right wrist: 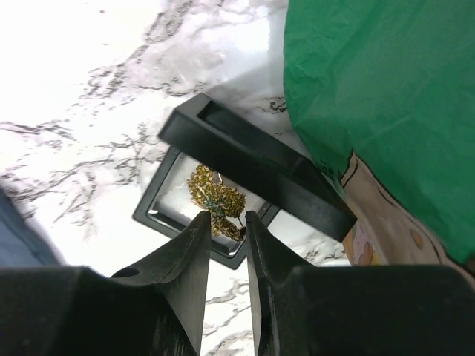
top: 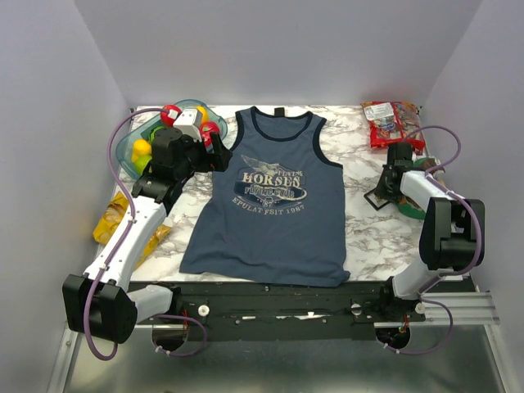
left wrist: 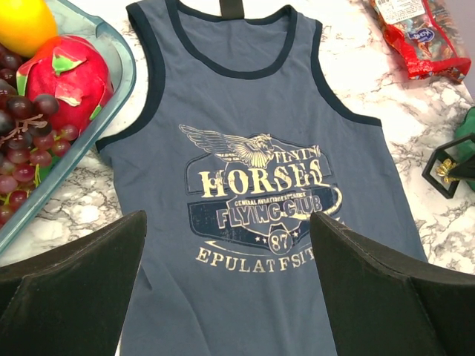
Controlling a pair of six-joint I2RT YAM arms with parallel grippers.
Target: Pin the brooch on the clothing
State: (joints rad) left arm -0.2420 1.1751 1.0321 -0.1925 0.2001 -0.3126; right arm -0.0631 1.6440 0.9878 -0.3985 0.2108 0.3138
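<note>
The slate-blue tank top point(top: 270, 229) lies flat mid-table, its HORSES print facing up; it also fills the left wrist view point(left wrist: 252, 96). My left gripper point(top: 219, 155) is open and empty, hovering over the top's left shoulder; in its own view the gripper point(left wrist: 226, 297) has its jaws wide apart above the print. The gold leaf-shaped brooch point(right wrist: 215, 194) sits in a small open black box point(right wrist: 159, 216) at the right. My right gripper point(right wrist: 226, 216) is down at the box point(top: 378, 199), jaws nearly closed with the brooch's lower part between the tips.
A clear tray point(top: 131, 151) of fruit stands at the back left, near my left gripper. A red snack bag point(top: 385, 123) lies at the back right. A green bag point(right wrist: 386, 96) lies right beside the box. A yellow packet point(top: 110, 225) lies at the left edge.
</note>
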